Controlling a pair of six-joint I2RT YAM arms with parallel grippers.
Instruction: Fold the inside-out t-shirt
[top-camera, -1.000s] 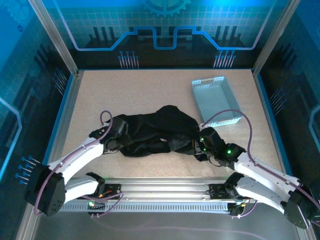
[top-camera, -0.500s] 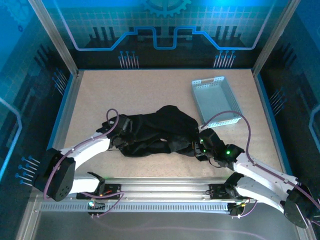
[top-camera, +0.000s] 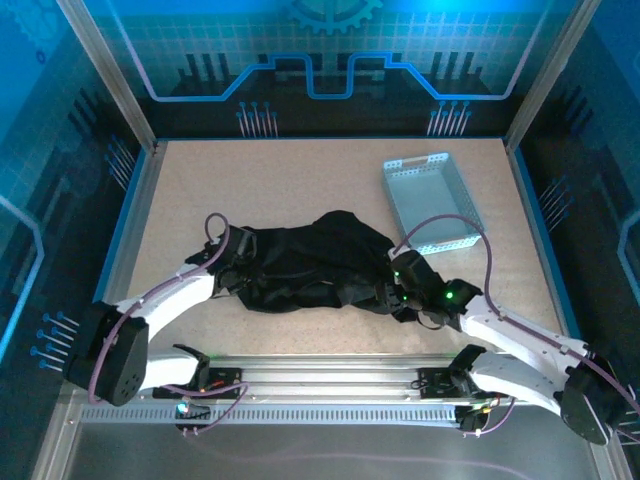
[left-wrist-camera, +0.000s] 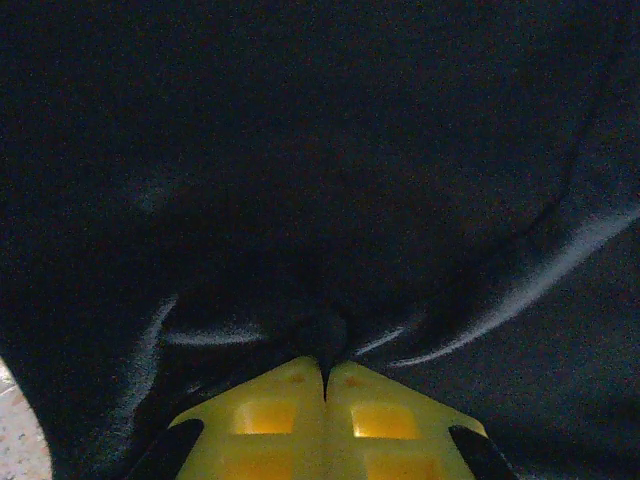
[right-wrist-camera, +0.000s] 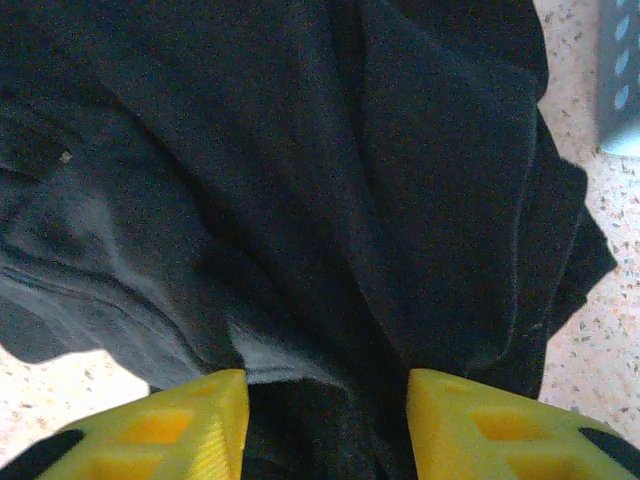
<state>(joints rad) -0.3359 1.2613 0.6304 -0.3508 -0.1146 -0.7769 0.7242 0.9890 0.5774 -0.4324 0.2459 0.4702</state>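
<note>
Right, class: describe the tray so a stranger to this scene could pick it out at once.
Start from the speckled beige table. At its far right lies a light blue tray, beyond the crumpled black t-shirt. Unlike the t-shirt, it is rigid and rectangular, with holes along its walls.

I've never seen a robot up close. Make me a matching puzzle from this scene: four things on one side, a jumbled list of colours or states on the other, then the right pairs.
Things:
1. t-shirt
2. tray
3. left pincer
4. right pincer

States:
A. fingers apart, cloth lying between them
B. light blue, dotted with holes
C. black, crumpled in a heap
D. closed, pinching a pucker of cloth

Pairs: 1-C, 2-B, 3-D, 4-A
</note>
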